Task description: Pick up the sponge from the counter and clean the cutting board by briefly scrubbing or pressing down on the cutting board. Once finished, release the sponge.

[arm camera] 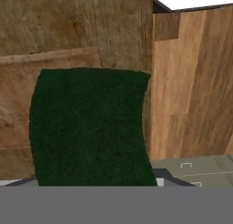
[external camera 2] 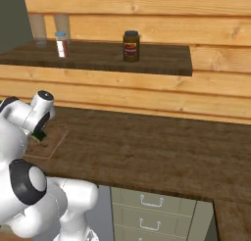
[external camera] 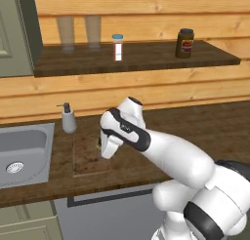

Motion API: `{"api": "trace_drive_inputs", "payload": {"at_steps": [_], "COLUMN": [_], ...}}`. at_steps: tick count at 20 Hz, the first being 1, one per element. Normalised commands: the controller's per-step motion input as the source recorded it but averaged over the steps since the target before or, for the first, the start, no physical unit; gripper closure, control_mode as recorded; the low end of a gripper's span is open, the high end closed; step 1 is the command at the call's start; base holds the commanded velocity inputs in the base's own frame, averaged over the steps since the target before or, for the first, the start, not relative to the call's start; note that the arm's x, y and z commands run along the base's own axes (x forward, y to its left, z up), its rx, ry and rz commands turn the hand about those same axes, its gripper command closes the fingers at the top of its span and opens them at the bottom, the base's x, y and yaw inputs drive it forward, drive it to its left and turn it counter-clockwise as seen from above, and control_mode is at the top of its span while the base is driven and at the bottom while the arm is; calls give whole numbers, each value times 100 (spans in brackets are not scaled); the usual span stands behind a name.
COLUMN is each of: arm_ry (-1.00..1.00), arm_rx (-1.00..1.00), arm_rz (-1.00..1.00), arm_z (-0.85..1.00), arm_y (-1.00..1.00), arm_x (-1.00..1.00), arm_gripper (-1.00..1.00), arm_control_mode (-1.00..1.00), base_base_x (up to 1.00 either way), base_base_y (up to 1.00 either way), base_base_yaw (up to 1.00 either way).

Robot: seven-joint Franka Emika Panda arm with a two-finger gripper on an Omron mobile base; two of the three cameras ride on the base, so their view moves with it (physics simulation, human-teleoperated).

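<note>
Gripper [external camera 2: 40, 135] closed on the sponge [arm camera: 91, 127], held over the near part of the cutting board [external camera: 88, 153] beside the sink [external camera: 24, 151]. Best pressed straight down, kept flat, rubbed briefly within the board's edges, then let go.

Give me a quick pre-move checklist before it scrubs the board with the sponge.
1. Sponge in the gripper: ok, the dark green block sits right in front of the hand camera and peeks out below the hand in the right base view.
2. Finger closure on it: cannot tell, the sponge hides the fingertips.
3. Hand over the cutting board: ok, the wrist hangs above the slab.
4. Sponge touching the board: cannot tell.
5. Soap dispenser off the board: ok, it stands behind the far edge.
6. Sink out of the path: ok, left of the board.
</note>
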Motion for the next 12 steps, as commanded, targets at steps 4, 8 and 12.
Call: {"api": "trace_drive_inputs", "payload": {"at_steps": [4,8,12], "arm_ry": [-21,11,10], "arm_rx": [22,36,9], "arm_rz": [7,6,3], "arm_z": [-74,-53,-26], "arm_y": [-14,-7,0], "arm_x": [-3,12,13], "arm_gripper": [100,100,100], "arm_control_mode": [-100,-100,-100], "base_base_x": [0,0,0], "base_base_y": [0,0,0], "base_base_yaw": [0,0,0]}}
